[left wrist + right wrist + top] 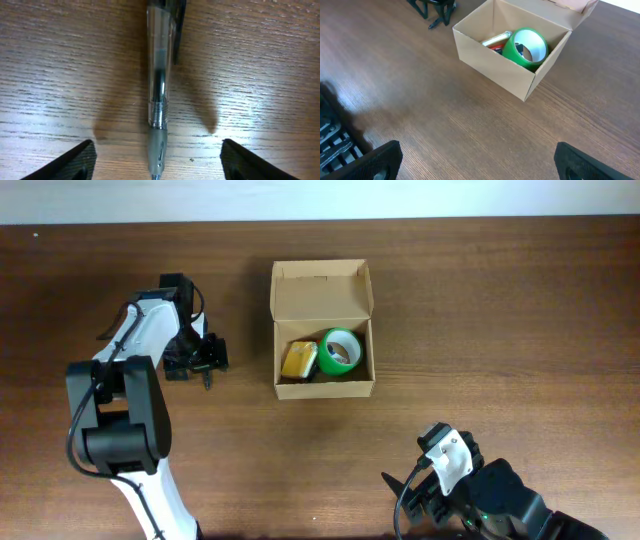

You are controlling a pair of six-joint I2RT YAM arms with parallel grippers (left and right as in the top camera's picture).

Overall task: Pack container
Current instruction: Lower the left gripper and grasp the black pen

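Note:
The tan cardboard container (322,385) stands mid-table with its flap lid open toward the back. It also shows in the right wrist view (490,70). Inside lie a green tape roll (340,352) and a yellow item (299,359). My left gripper (207,363) is low over the table left of the container, open, its fingers (157,162) on either side of a clear pen (160,85) that lies on the wood. My right gripper (477,162) is open and empty near the front right (425,485).
The table is dark brown wood. The left arm's base (115,430) stands at the front left. In the right wrist view the left gripper (434,7) shows at the top, beyond the container.

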